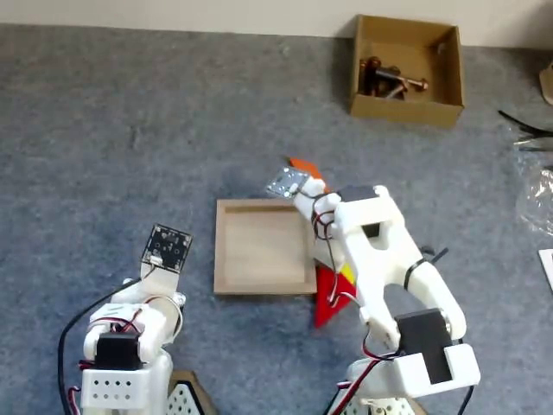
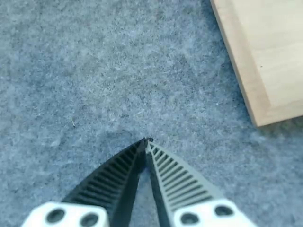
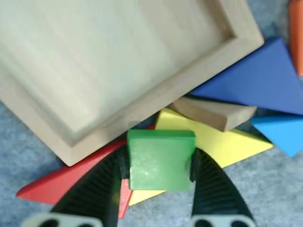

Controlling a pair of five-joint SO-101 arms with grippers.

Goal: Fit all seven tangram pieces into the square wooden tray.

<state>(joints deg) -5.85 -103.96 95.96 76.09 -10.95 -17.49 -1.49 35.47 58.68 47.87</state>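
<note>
1. My right gripper (image 3: 158, 161) is open just to the width of a green square (image 3: 161, 151), which it pinches by two opposite sides. The square sits just outside the tray's rim, above a red triangle (image 3: 57, 184) and a yellow triangle (image 3: 227, 142).
2. The wooden tray (image 3: 156, 106) lies mid-table with nothing in it. The loose pieces crowd against its side nearest my right arm: a dark blue triangle (image 3: 255, 80), a light blue piece (image 3: 279, 130), a plain wooden piece (image 3: 213, 113) and an orange piece (image 3: 297, 33).
3. I judge the step in hand to be carrying the green square into the tray. To do it well I would lift it clear of the raised rim and square its edges to a tray corner. I would lower it flat before letting go, since a tilted piece could catch on the lip.
4. My left gripper (image 2: 147, 142) is closed on nothing, its tips meeting above the carpet near a tray corner.
5. The tray is pale, smooth bare wood with a low raised lip. The pieces are thick, flat painted blocks with crisp edges. The carpet (image 2: 94, 71) is grey and fuzzy, so I expect pieces to drag on it rather than slide. The gripper fingers are dark ribbed plastic.
</note>
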